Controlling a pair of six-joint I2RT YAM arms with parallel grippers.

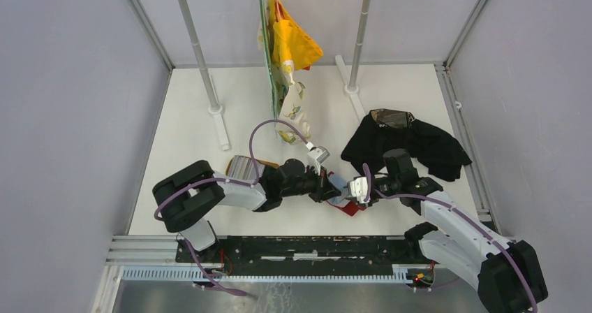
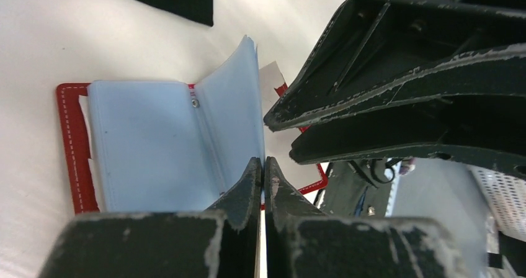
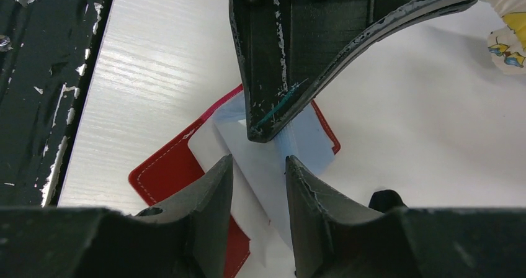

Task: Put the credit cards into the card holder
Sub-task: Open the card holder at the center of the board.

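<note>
The card holder (image 2: 73,147), a red wallet, lies open on the white table with its pale blue plastic sleeves (image 2: 149,141) showing. My left gripper (image 2: 264,164) is shut on one raised sleeve and holds it upright. Just right of it, my right gripper (image 3: 257,164) stands open over the card holder (image 3: 164,166), with a pale white-blue sheet (image 3: 260,172) lying between its fingers; whether that is a card or a sleeve I cannot tell. In the top view both grippers meet over the card holder (image 1: 351,207). A greyish striped thing (image 1: 241,166) lies behind the left forearm.
A black cloth (image 1: 412,145) is heaped at the right rear. Yellow and patterned cloths (image 1: 290,44) hang from a rack on two posts (image 1: 202,54). A tan tray (image 1: 269,163) peeks out behind the left arm. A black rail (image 1: 300,246) runs along the near edge.
</note>
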